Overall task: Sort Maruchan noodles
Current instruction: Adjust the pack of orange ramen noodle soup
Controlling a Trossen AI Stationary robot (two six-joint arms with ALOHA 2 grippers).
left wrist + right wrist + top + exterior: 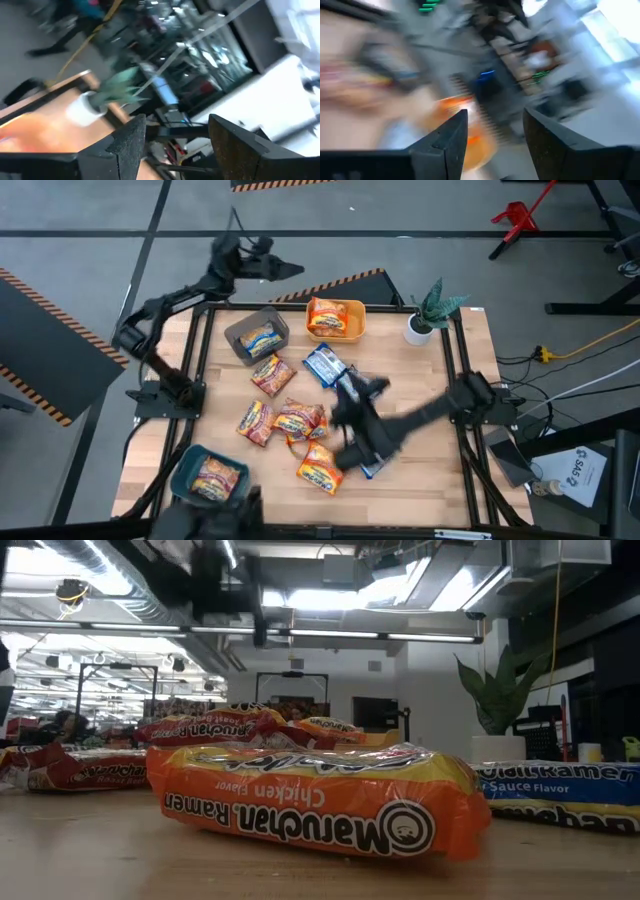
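- Right gripper (352, 442) is high up over the middle of the wooden table (420, 390), its dark arm reaching in from the right edge. In the wrist view its two dark fingers (451, 134) stand well apart with nothing between them.
- Left gripper (268, 266) is off past the table's far edge, up over the floor. Its fingers (129, 144) are spread too, gripping nothing.
- Loose crinkly plastic Maruchan noodle packets lie in a scatter mid-table: an orange chicken-flavour packet (321, 468) nearest the front, looming large in the low view (320, 798).
- A cluster of red-pink packets (288, 420) lies just left of the right gripper, and another red-pink packet (271, 373) sits further back.
- A blue packet (324, 364) lies behind the gripper; a second blue packet (372, 468) peeks out right beside the gripper, partly hidden by it.
- The grey plastic bin (243, 332) holds one packet, the yellow-orange bin (336, 307) beside it holds an orange one, and the teal bin (189, 463) at the front left corner holds one as well.
- A small potted plant in a white pot (418, 329) stands at the far right.
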